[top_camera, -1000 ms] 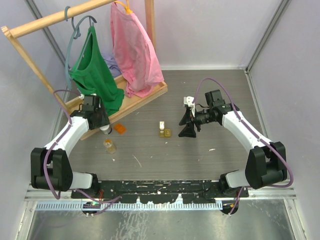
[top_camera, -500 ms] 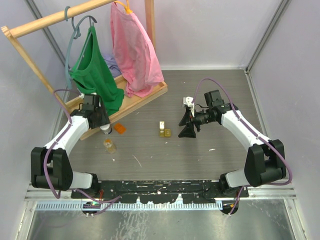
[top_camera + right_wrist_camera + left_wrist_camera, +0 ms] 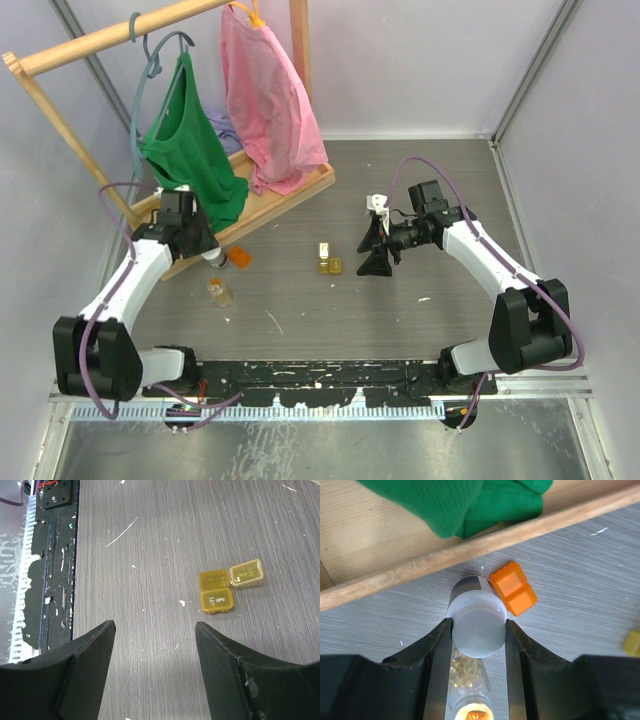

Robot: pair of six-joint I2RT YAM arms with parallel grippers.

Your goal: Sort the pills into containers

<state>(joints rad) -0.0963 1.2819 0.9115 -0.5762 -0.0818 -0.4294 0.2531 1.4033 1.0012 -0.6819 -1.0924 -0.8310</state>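
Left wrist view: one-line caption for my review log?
Left gripper clamps a white-capped bottle beside an orange two-cell box, near the wooden tray rail and green cloth.

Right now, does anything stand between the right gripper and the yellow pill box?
Nothing visible does. The right gripper hangs open, and only table surface lies between it and the pill box, which has one lid flipped open.

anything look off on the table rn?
The yellow pill box mid-table has one lid flipped open and the other cell shut. The orange pill box lies apart by the wooden tray, near the bottle held in the left end effector. Nothing looks damaged.
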